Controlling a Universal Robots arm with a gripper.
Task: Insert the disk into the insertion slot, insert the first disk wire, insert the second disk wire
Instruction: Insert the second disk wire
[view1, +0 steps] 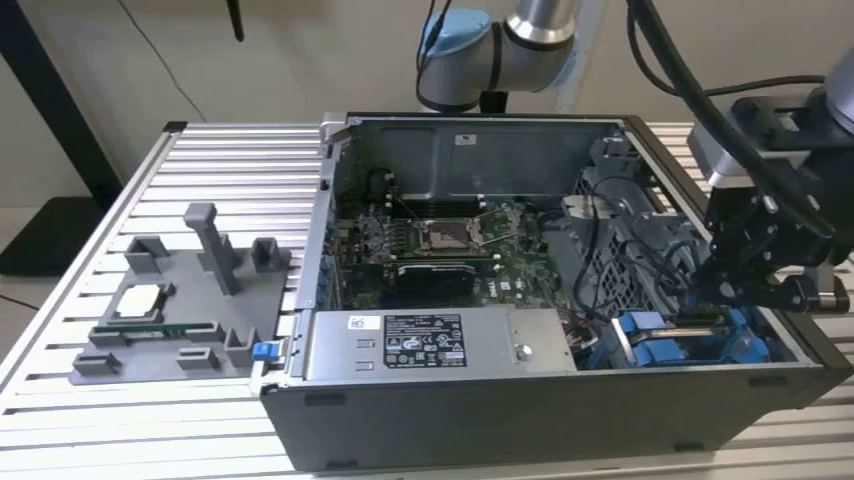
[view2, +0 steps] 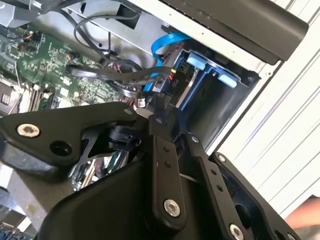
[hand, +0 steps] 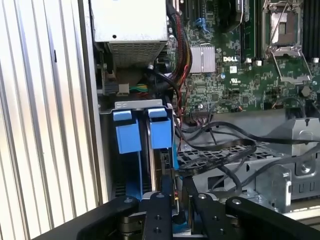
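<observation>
The open computer case (view1: 561, 400) sits on a table of pale metal slats (view1: 80, 300). Everything here is told from that case.

The gripper (view1: 727, 290) hangs over the case's near corner on the exterior view's right. It is black and it reaches down into that corner. In the first wrist view the gripper (hand: 176, 200) has its two black fingers (hand: 161, 212) close together, with only a thin gap between them. They sit right at the edge of something flat and thin. I cannot tell if they are pinching it or only touching it.

The insertion slot (view1: 681, 345) is in that same corner of the case, with blue plastic rails and tabs. In the first wrist view the insertion slot (hand: 134, 145) shows two blue tabs side by side. The disk (hand: 162, 167) stands on its edge inside the slot, just beside one blue tab and right in front of the fingers. Only a thin strip of it shows.

Black wires (hand: 220, 150) curl inside the case just beside the slot. A blue flat cable (view2: 162, 45) bends near the slot in the second wrist view.

The green board (view1: 441, 240) lies in the middle of the case. A grey box with a label (view1: 427, 345) sits along the case's near wall. A grey tray of parts (view1: 180, 310) lies outside the case, on the exterior view's left.
</observation>
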